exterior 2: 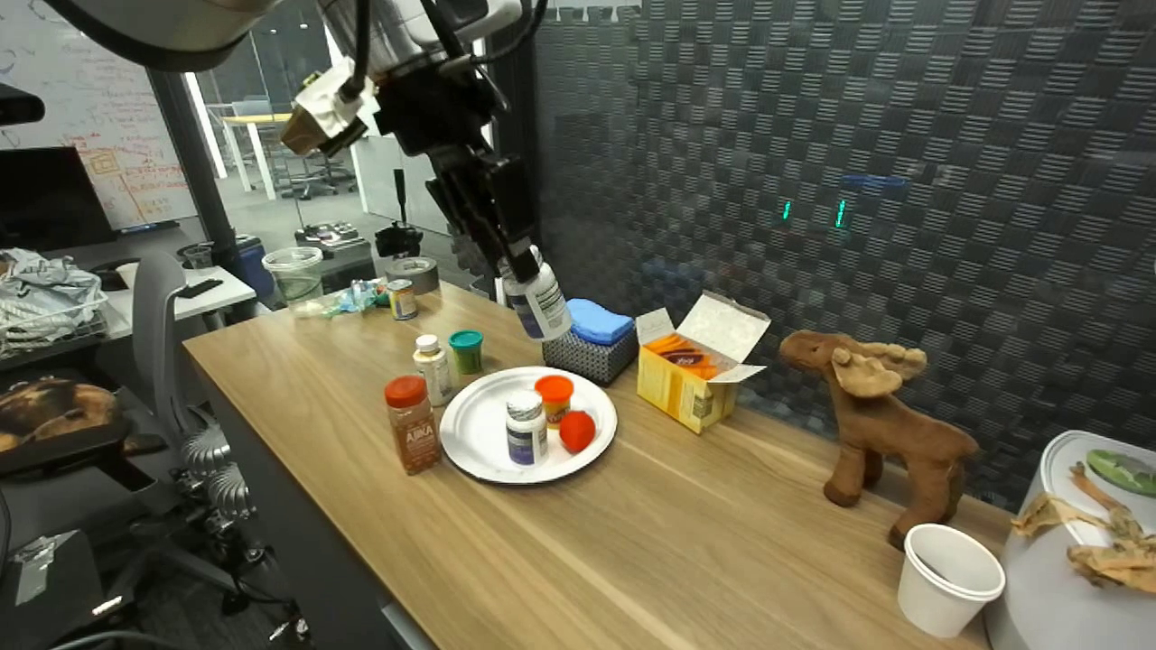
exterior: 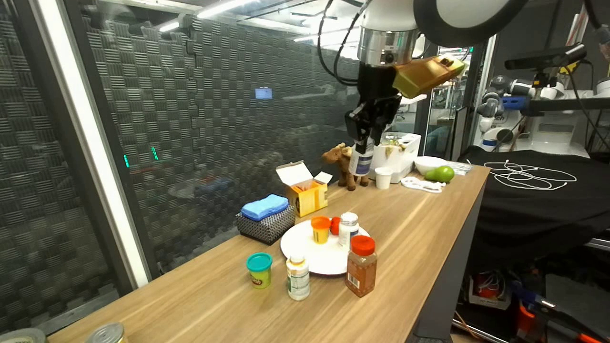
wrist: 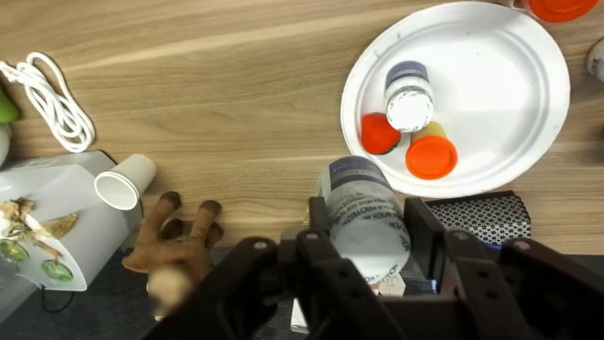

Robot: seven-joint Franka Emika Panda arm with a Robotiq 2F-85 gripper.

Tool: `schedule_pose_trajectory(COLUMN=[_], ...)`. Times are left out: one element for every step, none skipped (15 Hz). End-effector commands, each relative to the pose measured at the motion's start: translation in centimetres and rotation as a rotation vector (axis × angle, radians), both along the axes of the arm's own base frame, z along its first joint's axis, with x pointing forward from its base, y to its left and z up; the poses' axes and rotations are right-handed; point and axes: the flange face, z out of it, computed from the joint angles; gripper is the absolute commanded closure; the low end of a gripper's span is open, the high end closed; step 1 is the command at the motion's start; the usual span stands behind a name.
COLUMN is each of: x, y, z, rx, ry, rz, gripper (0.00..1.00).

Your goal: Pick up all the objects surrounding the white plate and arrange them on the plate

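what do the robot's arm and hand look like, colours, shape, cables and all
The arm is white and rounded, with a broad dark ring around a pale disc and a shiny silver band near its end. Black cables hang alongside, and a gold, boxy part juts out. The hand is black, with two blocky fingers and paler round bolt heads. Any lettering is too small to tell.

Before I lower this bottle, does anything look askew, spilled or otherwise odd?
I see nothing spilled. The white pill bottle in the gripper hangs tilted, unlike the similar bottle standing upright on the white plate, so it could land on its edge. The yellow carton stands with its flaps open.
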Motion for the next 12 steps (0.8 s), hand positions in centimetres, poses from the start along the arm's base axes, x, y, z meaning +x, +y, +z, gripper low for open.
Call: schedule_pose_trajectory(x=[3.8,4.6,5.4,6.1,6.8,7.4,7.8,8.4,8.7,9.1,9.5,9.7], y=[1.7,2.2,2.8,3.4,4.0,4.6,5.2,5.6,5.9,6.1,6.1,6.3], z=[-0.6,-1.1,-1.7,-2.3,-2.9,-3.5,-3.9,-4.6,-5.2,-6.1,-7.2,-7.9], rx=[0.044,0.060,0.075,0.091,0.103,0.114,0.122,0.130,0.136,0.143,0.153,0.162], ry=[0.010,0.022,0.031,0.044,0.056,0.072,0.084,0.101,0.113,0.125,0.144,0.160], rz=[0.072,0.093,0.112,0.133,0.153,0.173,0.193,0.210,0.225,0.239,0.248,0.262], gripper=[0.81,0.81,0.81,0.81,0.81,0.81,0.81,0.81,0.81,0.81,0.81,0.81])
